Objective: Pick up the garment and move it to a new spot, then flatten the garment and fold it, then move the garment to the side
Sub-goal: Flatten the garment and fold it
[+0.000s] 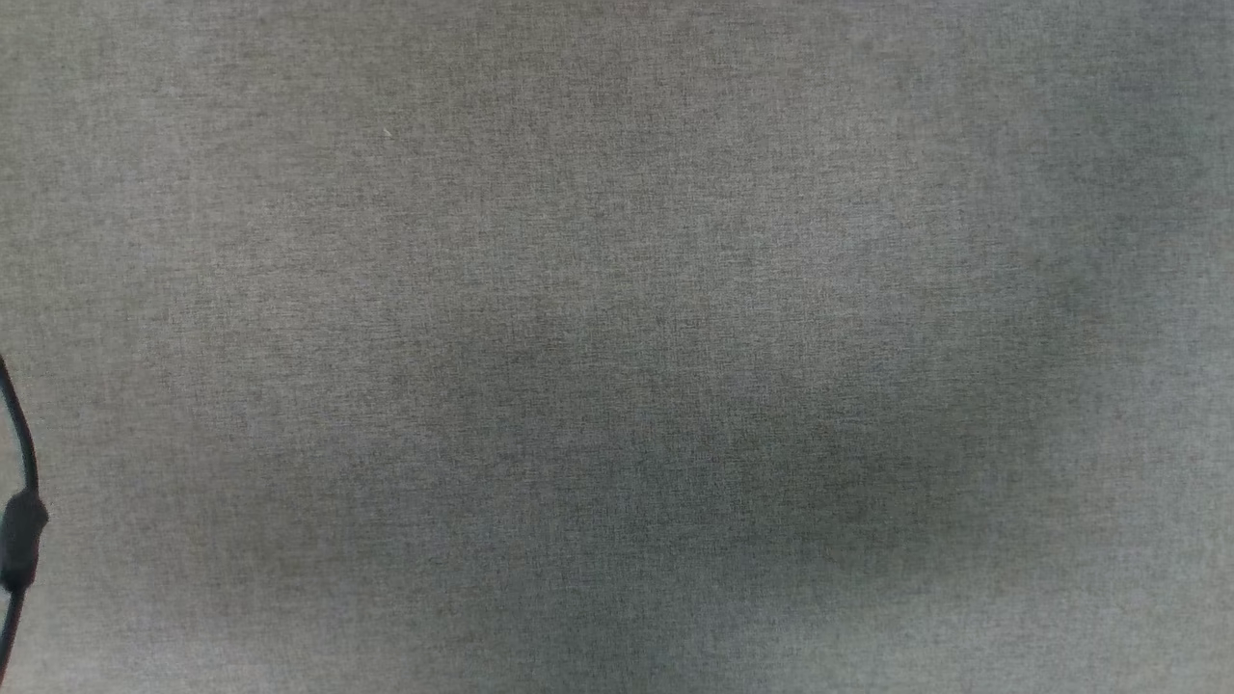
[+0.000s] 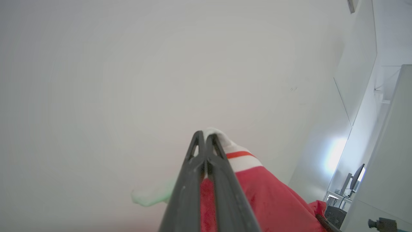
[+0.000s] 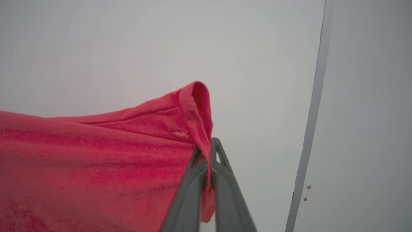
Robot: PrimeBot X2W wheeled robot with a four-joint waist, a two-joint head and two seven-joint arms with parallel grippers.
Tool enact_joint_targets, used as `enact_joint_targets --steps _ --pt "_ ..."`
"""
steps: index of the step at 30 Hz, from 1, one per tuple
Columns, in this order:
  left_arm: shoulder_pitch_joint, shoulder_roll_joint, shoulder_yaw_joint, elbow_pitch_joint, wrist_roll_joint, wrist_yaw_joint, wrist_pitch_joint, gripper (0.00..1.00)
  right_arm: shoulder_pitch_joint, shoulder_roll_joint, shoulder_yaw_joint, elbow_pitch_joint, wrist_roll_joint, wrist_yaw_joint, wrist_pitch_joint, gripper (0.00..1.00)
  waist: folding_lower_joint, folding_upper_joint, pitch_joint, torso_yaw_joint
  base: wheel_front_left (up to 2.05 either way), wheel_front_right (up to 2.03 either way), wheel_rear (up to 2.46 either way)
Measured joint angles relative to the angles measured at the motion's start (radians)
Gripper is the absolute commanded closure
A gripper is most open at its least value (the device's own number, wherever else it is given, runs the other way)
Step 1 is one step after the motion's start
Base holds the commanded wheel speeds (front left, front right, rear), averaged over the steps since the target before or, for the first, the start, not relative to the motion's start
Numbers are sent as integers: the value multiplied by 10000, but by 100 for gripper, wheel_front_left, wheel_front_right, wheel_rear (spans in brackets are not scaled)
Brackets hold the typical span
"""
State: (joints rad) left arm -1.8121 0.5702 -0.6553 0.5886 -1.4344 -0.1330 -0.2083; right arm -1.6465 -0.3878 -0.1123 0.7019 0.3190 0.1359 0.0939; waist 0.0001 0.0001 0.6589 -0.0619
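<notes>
1. The garment [image 3: 96, 154], a red jersey-style shirt of thin fabric with white sleeves, is held up in the air between the two tools. From the right wrist view, the red cloth runs away from the fingers as one wide, lightly stretched sheet.
2. The left tool [image 2: 205, 135] has its two long dark fingers pressed fully together. It pinches the white sleeve end [image 2: 244, 164] with its red stripe, and the red body cloth falls behind it.
3. The right tool [image 3: 207, 146] is also fully closed, on a folded red edge (a hem or a seam, I cannot tell which).
4. I judge that the step in hand is carrying the garment to its new spot on the grey woven bench top [image 1: 617, 289], where a thin black cable [image 1: 19, 520] lies at the left border.
5. To do this well, both tools should travel at the same height and speed, so that the cloth between them is taut but not strained. Thin fabric can slip out of a small pinch if one side pulls harder.
6. When lowering, the hanging lower edge should meet the bench first. The tools then draw away over it so the cloth lies down flat without wrinkles.
7. Pose: both wrist cameras look along the fingers at a pale wall [image 2: 128, 64], so I judge that both arms are raised with the fingers pointing up and outward. The small monitor [image 2: 357, 177] appears tilted, so the left wrist seems rolled to one side.
</notes>
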Motion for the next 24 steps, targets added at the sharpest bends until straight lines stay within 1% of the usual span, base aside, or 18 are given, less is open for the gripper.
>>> enact_joint_targets --steps 2,5,8,10,13,16,17,20,24 --pt "514 113 -146 -194 -180 0 52 100 160 -36 128 318 79 -2 -79 100 0 0 -7 0 0 0 0" --pt "1919 230 -263 -754 -842 10 140 100 816 -73 403 708 341 -8 -155 100 0 0 -42 26 0 0 0" --pt "3401 506 -420 -1766 -1338 10 144 100 1694 -167 780 786 736 -13 -199 100 0 0 -112 48 0 0 0" --pt "4543 673 -449 -2604 -1578 12 48 100 2396 -313 1137 619 1087 -21 -171 100 0 0 -171 92 0 0 0" --pt "6311 884 -366 -3848 -1893 12 -201 100 3821 -535 1620 58 1732 -21 -79 100 0 0 -294 138 0 0 0" --pt "8148 1039 -353 -5043 -1898 13 -345 100 5494 -863 1967 -765 2512 -23 109 100 0 0 -511 191 0 0 0" --pt "8148 1039 -353 -5043 -1898 13 -345 100 5494 -863 1967 -765 2512 -23 109 100 0 0 -511 191 0 0 0" --pt "9727 1141 -435 -5973 -1641 13 -441 100 7307 -1258 2157 -1810 3221 -25 403 100 0 0 -801 264 0 0 0" --pt "11638 1264 -556 -6362 -957 13 -522 100 9588 -1641 2192 -3271 3906 -25 780 100 0 0 -1279 346 0 0 0"
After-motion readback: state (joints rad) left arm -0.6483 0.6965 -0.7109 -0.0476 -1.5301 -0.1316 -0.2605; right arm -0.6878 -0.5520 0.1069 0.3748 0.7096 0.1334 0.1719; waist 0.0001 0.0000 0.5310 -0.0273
